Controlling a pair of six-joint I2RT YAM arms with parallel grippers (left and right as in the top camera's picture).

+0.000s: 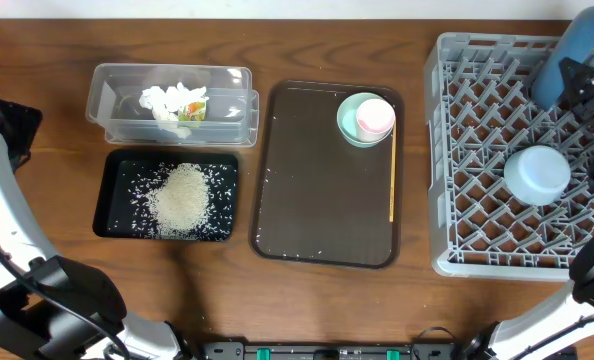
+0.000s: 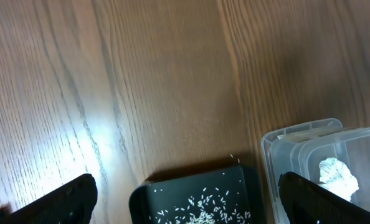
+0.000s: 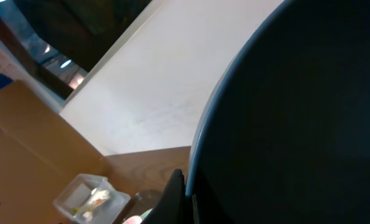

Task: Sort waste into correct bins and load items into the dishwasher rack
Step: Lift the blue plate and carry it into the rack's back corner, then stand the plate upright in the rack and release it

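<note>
In tub [image 1: 102, 80]: tissue [image 1: 167, 100]; before it, rice [image 1: 183, 198] in tray [image 1: 112, 220]; cup [image 1: 375, 116] in bowl [image 1: 348, 125] on serving tray [image 1: 317, 190]; rack [image 1: 457, 170] rightmost.

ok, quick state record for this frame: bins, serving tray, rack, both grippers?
clear tub: crumpled tissue with yellow-green scrap inside
black tray: rice heap, loose grains around it
brown serving tray: mint green bowl holding pink cup; wooden stick along right edge
rack: light blue bowl, looks upside down
left gripper: open, empty, above the table by the black tray
right gripper: shut on dark blue plate, over the rack's far right corner
</note>
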